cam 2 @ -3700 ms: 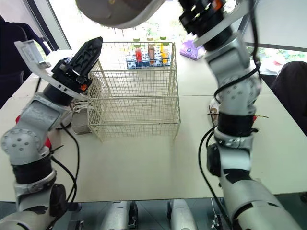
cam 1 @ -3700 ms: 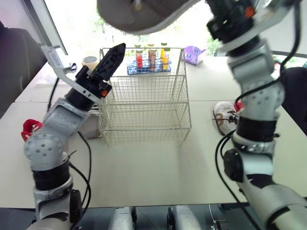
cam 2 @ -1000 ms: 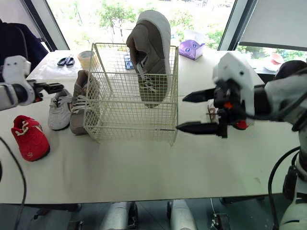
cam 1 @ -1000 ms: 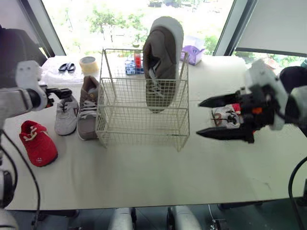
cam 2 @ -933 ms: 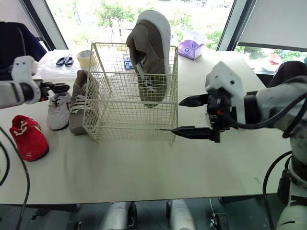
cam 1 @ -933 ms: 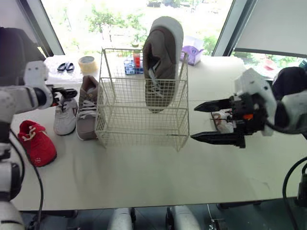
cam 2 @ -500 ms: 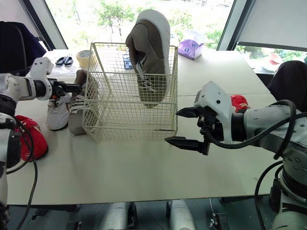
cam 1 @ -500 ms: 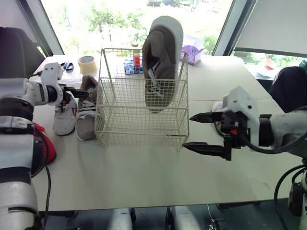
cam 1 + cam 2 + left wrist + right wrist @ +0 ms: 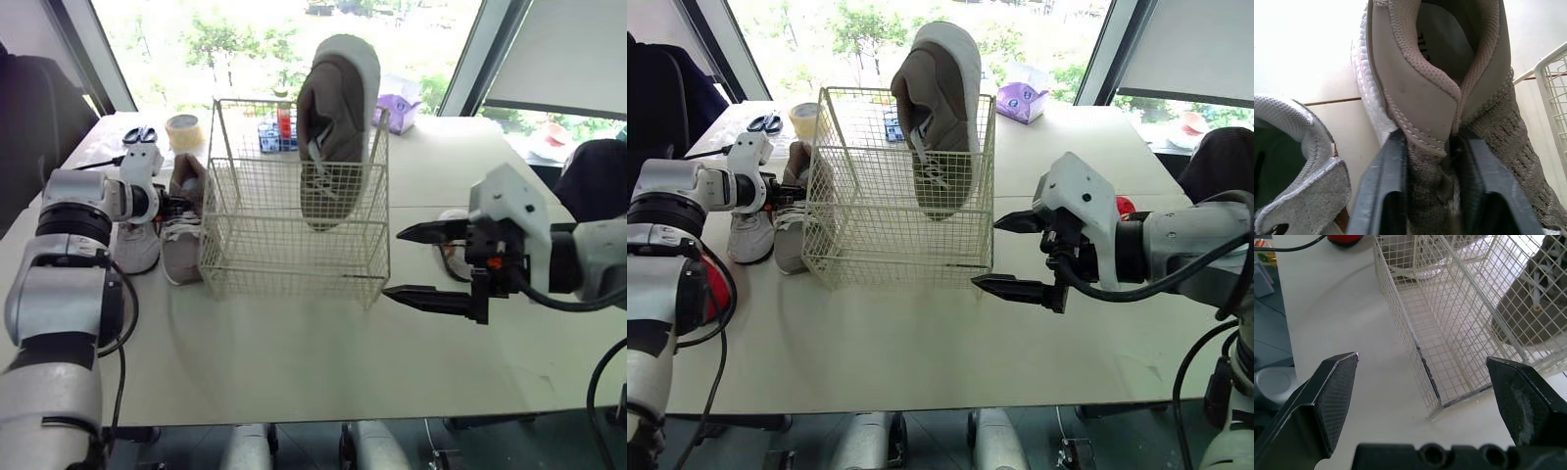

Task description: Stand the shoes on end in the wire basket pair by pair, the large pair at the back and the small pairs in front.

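Note:
A white wire basket (image 9: pixel 294 250) stands mid-table, with one large grey-brown shoe (image 9: pixel 335 127) on end against its back right side. Its mate, the second large grey-brown shoe (image 9: pixel 181 230), lies on the table left of the basket. My left gripper (image 9: pixel 176 208) is shut on this shoe's tongue (image 9: pixel 1420 112), a finger (image 9: pixel 1383 186) pressing each side. A small white shoe (image 9: pixel 137 247) lies just left of it, and a small red shoe (image 9: pixel 717 289) peeks from behind my left arm. My right gripper (image 9: pixel 392 262) hangs open, right of the basket's front corner, holding nothing.
Behind my right gripper lie another small white shoe (image 9: pixel 453 230) and a red one (image 9: pixel 1124 206). At the back of the table are a tape roll (image 9: pixel 182 130), scissors (image 9: pixel 140 135), a rack of tubes (image 9: pixel 279 132) and a purple box (image 9: pixel 400 103).
My left gripper has reached in to the grey-brown shoe beside the basket and closed on its tongue. The right gripper has let go of the other large shoe and come down near the basket's front corner, open.

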`<action>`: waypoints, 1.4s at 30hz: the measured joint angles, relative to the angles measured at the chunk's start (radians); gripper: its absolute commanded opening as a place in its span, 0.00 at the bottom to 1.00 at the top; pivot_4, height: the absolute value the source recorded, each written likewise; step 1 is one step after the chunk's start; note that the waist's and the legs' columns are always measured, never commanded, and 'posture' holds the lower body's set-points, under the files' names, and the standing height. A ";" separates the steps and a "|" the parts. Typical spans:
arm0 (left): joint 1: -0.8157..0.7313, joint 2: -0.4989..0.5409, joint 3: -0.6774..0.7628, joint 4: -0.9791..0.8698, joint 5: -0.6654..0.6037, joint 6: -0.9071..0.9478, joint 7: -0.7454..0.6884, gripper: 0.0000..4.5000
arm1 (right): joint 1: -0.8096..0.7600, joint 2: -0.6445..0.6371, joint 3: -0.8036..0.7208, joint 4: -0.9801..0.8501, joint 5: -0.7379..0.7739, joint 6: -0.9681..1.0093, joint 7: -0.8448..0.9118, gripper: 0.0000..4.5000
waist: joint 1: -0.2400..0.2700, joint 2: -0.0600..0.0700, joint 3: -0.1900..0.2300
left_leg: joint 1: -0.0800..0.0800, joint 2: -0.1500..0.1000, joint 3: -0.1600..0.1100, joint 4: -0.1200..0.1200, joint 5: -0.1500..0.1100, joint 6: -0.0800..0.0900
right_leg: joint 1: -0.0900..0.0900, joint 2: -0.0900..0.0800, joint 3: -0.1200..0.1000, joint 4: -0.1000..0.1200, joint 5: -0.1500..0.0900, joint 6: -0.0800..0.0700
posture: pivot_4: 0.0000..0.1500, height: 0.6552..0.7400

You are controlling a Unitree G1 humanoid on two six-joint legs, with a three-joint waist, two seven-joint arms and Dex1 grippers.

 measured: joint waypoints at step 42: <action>0.116 -0.293 0.190 -0.821 -0.015 -0.691 0.317 0.10 | -0.081 -0.205 0.201 0.315 -0.237 -0.274 0.207 1.00 | -0.008 -0.002 0.001 | -0.001 0.001 0.000 0.000 0.000 -0.001 | -0.001 0.001 -0.002 0.000 0.001 0.001 | 1.00 0.00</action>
